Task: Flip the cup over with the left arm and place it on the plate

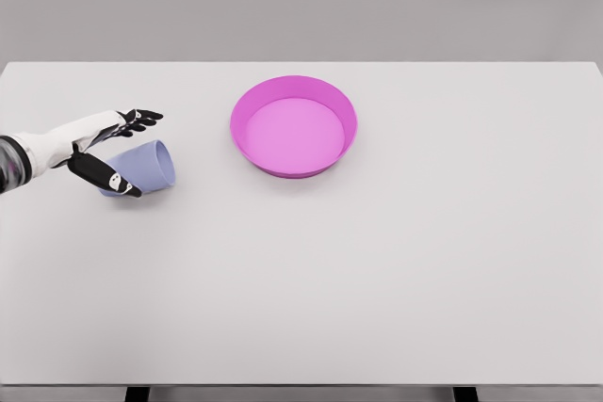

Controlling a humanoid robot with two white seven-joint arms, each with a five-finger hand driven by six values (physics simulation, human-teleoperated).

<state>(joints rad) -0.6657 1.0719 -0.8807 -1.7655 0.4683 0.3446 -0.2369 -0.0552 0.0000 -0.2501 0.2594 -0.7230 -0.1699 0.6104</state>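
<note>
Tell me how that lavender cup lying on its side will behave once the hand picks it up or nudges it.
The cup lies on its side on the table, so a nudge would probably roll it, likely curving since it looks tapered. It seems rigid and light, probably plastic. Its smooth wall may slip between the left hand's fingers, which bracket it from above and below.

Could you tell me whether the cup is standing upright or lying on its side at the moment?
On its side. The cup lies on the table with its round end facing right, between the left hand's spread fingers.
</note>
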